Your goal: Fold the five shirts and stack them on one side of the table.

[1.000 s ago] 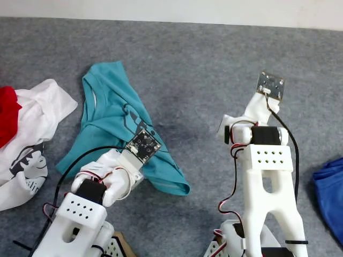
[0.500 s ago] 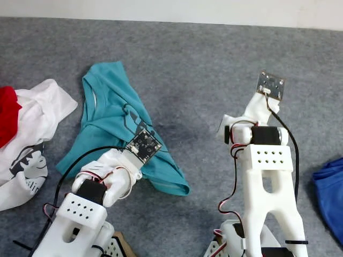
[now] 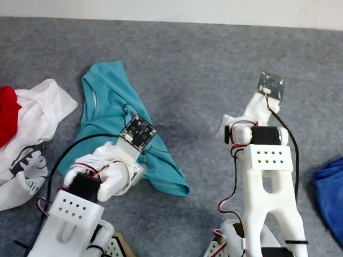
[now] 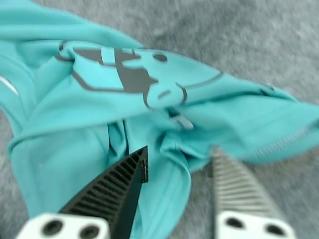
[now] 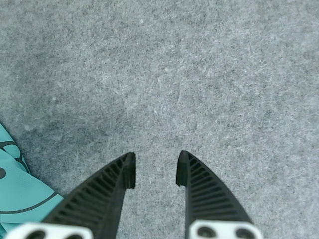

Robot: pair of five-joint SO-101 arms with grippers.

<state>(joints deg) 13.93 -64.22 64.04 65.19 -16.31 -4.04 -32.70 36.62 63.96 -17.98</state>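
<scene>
Left gripper (image 4: pixel 179 149) is hanging with its fingers spread apart over the teal shirt (image 4: pixel 99 99), a raised fold of the cloth lying between the tips. Right gripper (image 5: pixel 155 157) is likewise standing parted, over the grey carpet (image 5: pixel 199 74) that is covering the table, with a pale strip of wall (image 3: pixel 171 8) running along the far edge. In the high view, a white shirt (image 3: pixel 37 107) and a red shirt (image 3: pixel 6 112) are lying crumpled at the left edge and a blue shirt (image 3: pixel 329 187) at the right edge. The left wrist view is bringing out the teal shirt's dark grey print and stitched hem. The right wrist view is catching a corner of the teal shirt, well apart from the right gripper's tips.
</scene>
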